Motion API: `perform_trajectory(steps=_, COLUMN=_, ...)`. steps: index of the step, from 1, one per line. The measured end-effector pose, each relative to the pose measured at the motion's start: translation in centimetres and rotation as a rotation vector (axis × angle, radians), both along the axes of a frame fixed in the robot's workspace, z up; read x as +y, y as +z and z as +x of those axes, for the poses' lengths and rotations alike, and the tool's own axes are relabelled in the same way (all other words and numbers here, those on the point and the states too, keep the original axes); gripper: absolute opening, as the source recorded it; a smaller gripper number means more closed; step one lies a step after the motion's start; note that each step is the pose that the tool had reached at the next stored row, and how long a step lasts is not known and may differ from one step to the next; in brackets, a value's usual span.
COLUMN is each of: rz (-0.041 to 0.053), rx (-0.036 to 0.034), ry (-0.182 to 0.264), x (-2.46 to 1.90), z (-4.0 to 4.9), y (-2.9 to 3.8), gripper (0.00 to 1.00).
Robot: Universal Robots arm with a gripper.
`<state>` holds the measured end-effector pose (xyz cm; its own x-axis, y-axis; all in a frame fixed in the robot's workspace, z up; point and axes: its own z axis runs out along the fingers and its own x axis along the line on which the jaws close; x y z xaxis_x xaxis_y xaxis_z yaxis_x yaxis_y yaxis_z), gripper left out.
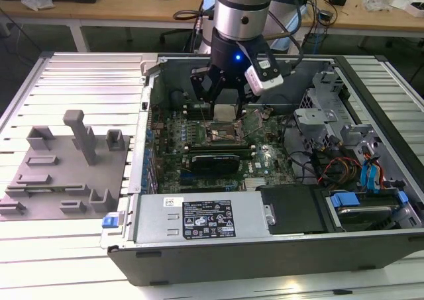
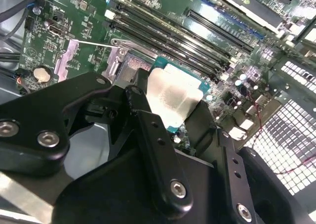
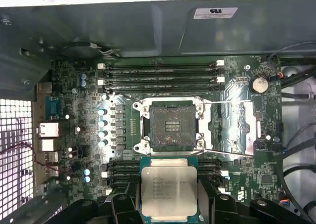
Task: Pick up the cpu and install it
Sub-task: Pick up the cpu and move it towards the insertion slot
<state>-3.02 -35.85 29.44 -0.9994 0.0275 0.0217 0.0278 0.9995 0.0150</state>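
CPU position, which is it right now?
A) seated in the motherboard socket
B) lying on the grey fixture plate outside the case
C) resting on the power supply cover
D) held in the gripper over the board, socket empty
D: in the first wrist view the cpu sits clamped in the gripper, and the socket next to it is open with its contacts bare.

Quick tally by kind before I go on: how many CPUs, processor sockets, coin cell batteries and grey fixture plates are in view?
cpu: 1, held in the gripper
socket: 1, empty, on the motherboard
coin cell battery: 1
grey fixture plate: 1, beside the computer case
Total: 4
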Motion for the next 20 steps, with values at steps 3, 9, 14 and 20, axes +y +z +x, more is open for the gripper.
perform_trajectory(steps=3, rz=0.0001, rx=-0.0001, ry=0.000, x=0.27, z=0.15, y=-0.15, gripper=0.55)
perform_trajectory(steps=9, rz=0.0000, rx=0.0000, ry=0.000, x=1.40, z=0.63, y=-0.74, gripper=0.55)
perform_trajectory(steps=14, rz=-0.0007, rx=-0.0042, ry=0.001, x=2.23, z=0.56, y=-1.60, gripper=0.55)
perform_trajectory(steps=20, rz=-0.0071, rx=-0.0072, ry=0.002, x=2.35, z=0.48, y=-1.73, gripper=0.55)
